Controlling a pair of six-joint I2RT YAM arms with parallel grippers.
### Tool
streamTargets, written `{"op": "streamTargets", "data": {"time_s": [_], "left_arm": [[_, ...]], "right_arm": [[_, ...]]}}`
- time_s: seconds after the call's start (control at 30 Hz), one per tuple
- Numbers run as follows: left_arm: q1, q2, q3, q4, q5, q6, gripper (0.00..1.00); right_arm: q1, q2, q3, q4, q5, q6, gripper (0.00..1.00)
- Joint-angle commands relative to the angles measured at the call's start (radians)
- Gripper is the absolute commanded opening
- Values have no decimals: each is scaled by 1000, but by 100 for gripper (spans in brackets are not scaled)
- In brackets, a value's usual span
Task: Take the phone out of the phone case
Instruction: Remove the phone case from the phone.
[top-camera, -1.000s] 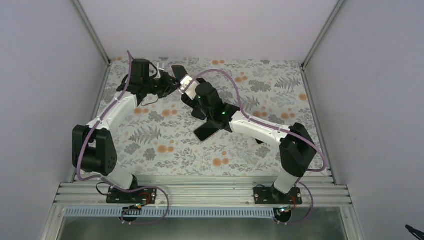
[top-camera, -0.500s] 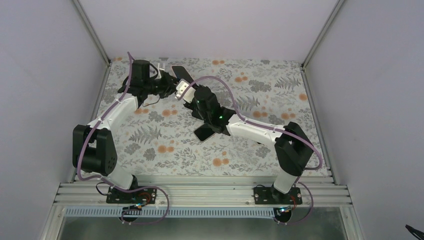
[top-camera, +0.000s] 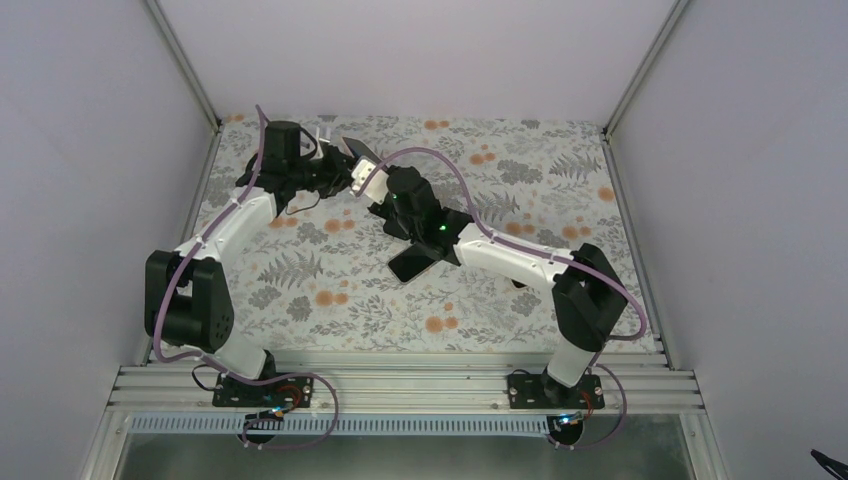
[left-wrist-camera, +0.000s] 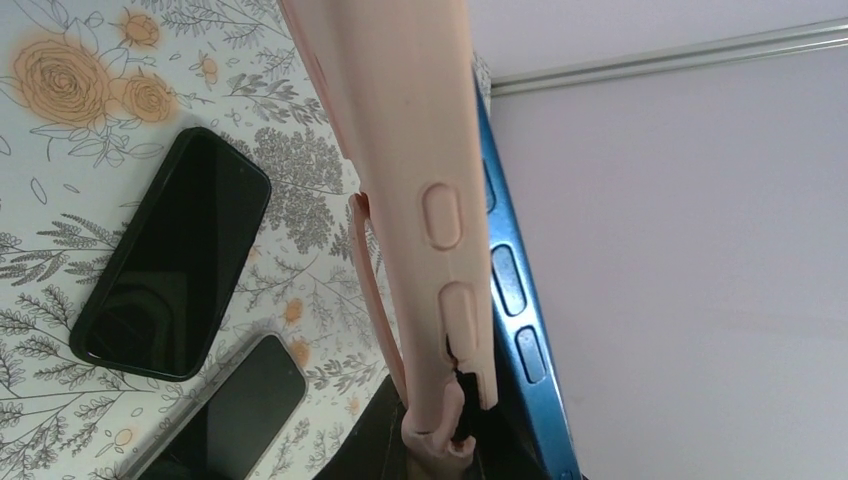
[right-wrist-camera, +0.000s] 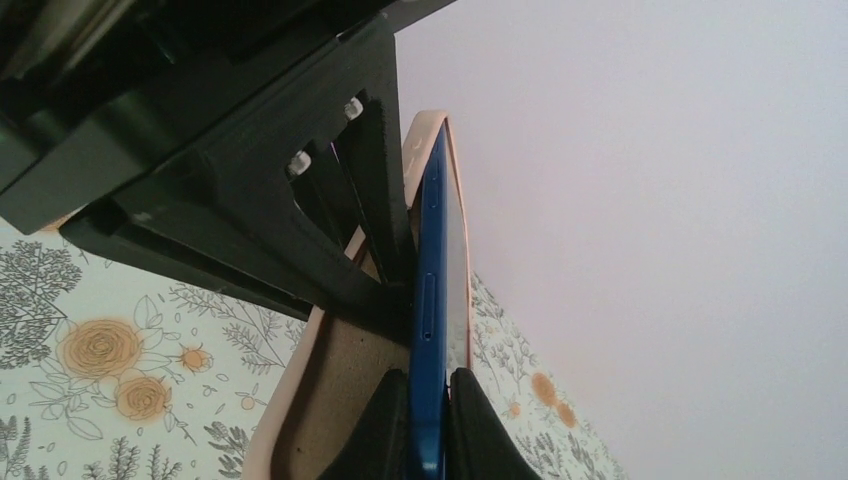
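One view alone, right wrist, shows tool (right-wrist-camera: 428, 432) pinching phone (right-wrist-camera: 431, 280).

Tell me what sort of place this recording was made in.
Probably a lab robot cell, not a home: plain pale walls on metal framing box in a floral-covered table, and the left arm and right arm are bolted to an aluminium rail.

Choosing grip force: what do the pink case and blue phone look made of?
Pink case: likely soft matte silicone or rubber; moulded button bumps, lip bowing away. Blue phone: rigid, glossy frame, metal or hard plastic; cannot tell which.
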Motion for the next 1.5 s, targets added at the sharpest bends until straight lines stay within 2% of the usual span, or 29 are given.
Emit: {"op": "streamTargets", "data": {"time_s": [0.0,1.1,1.47], "left_arm": [[11,-55,-20,-31,7,61,2],[11,-90,-87,-18,-46,90,2],[7,-89,-87,-33,-80,127,2]], "right_arm": [[-87,-57,71,9,107,105,4],[-250,-104,237,-48,60,131,4],[-279,-110,260,-120,-12,222,4]]}}
